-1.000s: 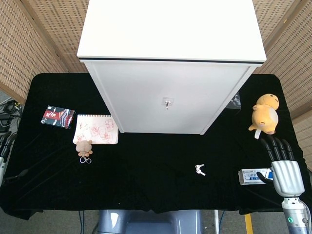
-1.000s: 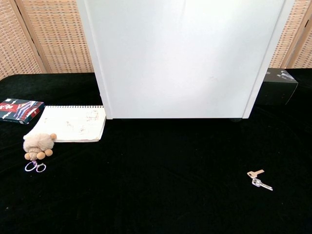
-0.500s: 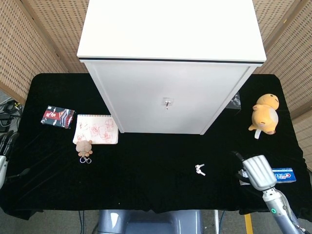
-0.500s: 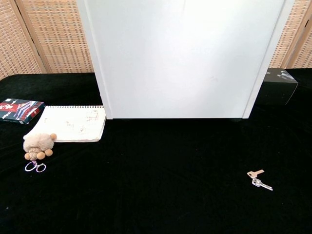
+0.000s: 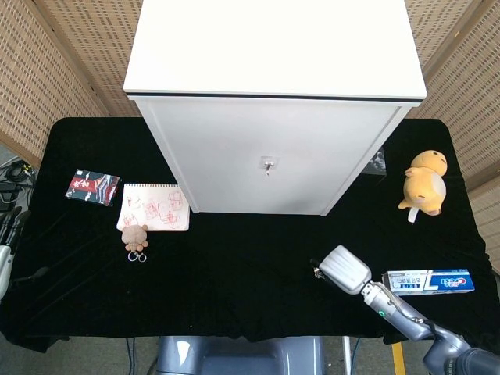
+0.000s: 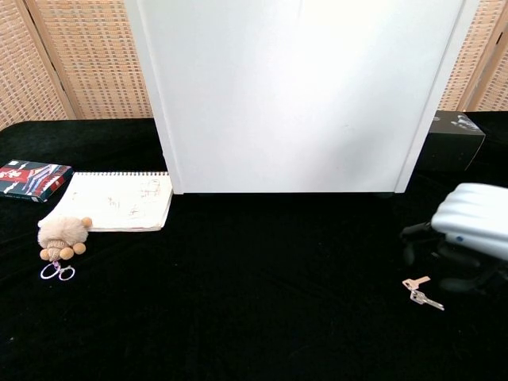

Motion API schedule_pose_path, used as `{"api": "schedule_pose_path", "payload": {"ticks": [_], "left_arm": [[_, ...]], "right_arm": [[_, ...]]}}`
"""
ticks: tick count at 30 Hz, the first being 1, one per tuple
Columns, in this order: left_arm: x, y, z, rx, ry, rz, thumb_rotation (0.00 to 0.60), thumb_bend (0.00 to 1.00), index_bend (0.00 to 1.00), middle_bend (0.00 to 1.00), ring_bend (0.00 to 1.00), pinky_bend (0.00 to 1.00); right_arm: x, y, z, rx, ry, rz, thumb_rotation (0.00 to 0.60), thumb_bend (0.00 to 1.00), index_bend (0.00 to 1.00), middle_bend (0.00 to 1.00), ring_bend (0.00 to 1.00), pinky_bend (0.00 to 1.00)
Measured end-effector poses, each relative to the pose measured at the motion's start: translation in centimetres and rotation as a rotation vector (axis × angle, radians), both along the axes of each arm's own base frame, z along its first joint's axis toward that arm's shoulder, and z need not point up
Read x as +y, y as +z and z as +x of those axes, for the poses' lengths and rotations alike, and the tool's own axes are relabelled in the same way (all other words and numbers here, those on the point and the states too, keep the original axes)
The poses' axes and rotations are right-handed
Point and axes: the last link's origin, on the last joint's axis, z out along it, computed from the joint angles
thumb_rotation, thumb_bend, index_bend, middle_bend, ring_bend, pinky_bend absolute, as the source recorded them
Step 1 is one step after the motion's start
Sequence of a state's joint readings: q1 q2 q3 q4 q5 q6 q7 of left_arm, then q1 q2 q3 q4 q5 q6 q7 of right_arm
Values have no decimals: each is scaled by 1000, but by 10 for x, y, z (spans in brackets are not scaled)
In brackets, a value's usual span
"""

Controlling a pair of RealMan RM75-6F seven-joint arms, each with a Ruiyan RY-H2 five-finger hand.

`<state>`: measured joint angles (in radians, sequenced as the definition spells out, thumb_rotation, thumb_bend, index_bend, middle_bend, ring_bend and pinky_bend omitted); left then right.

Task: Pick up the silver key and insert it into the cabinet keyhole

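The white cabinet [image 5: 273, 109] stands at the back centre of your black-covered table [image 5: 234, 273], and a small metal hook sits mid-door on a clear patch. Left of the cabinet lies a spiral sketch pad [image 5: 154, 208] with red drawings; a small fuzzy keychain toy [image 5: 134, 237] rests against its near edge, metal rings toward you. Farther left is a red and black packet [image 5: 92, 187]. At the right edge sits an orange plush toy [image 5: 423, 182], and nearer you a toothpaste box [image 5: 428, 281] lies flat. A dark box [image 6: 451, 141] is tucked beside the cabinet's right rear corner.

Your right hand [image 5: 344, 268] hangs low over the table in front of the cabinet's right side, silver back upward. In the chest view its dark fingers [image 6: 415, 235] curl downward, spaced apart with nothing between them. The silver key [image 6: 421, 292] lies flat on the cloth just beside and below those fingers, not touched by them; from the head view it is mostly hidden under the hand.

Your left hand [image 5: 8, 234] shows only as a sliver at the far left edge; its fingers are stretched out and open.
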<state>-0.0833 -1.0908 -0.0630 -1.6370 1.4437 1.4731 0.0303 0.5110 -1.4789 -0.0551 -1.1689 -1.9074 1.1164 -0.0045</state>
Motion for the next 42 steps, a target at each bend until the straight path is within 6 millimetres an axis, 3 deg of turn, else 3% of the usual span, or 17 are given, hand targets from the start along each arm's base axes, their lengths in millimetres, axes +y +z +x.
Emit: {"api": "schedule_pose_path", "payload": {"ticks": [5,15,42], "left_arm": [[1,-1,-1,3,8,-2,600,0,0,0,0,0],[1,-3,-1,7,9,-5,600,0,0,0,0,0],[2,-3,-1,5,13,-5,600,0,0,0,0,0]], "right_arm": [[-3,-15,-3,42,6,20,600,461,485,873,836,1000],[-5,-26,-16,95,-4,22,600,476,502,871,836,1000],[-11,-43,-13,134,21,7,600,542,557,871,841,1000]]}}
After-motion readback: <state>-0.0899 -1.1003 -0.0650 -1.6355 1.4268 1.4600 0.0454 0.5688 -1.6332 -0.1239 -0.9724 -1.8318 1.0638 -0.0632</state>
